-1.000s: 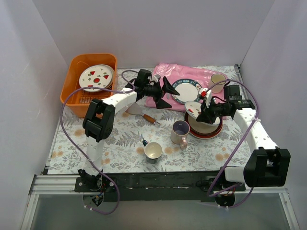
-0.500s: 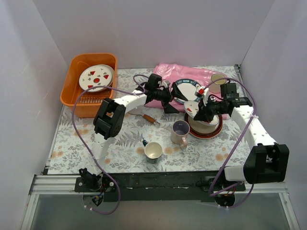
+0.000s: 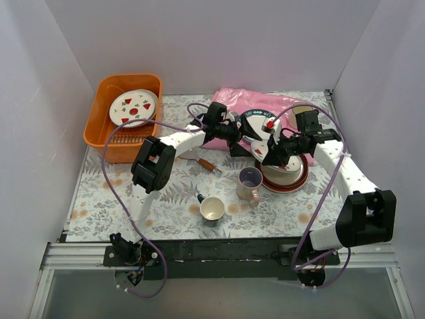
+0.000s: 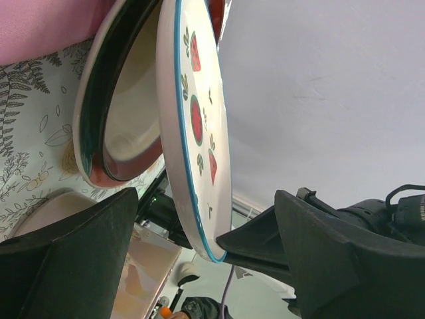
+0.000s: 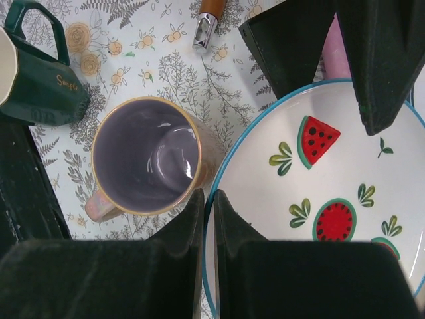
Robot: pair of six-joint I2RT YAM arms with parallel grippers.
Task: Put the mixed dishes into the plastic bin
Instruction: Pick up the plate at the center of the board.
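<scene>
1. Your right gripper (image 5: 208,199) is clenched on the rim of the white plate with red fruit marks (image 5: 325,186), which it holds on edge
2. Your left gripper (image 4: 206,194) is released, and the plate sits edge-on between its jaws (one face toward each)

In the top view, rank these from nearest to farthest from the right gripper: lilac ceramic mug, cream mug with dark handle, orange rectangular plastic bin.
Measured from the right gripper, shut on a small watermelon-print plate:
1. lilac ceramic mug, just in front of it, centre-right.
2. cream mug with dark handle, nearer the front edge, centre.
3. orange rectangular plastic bin, far-left corner.
</scene>
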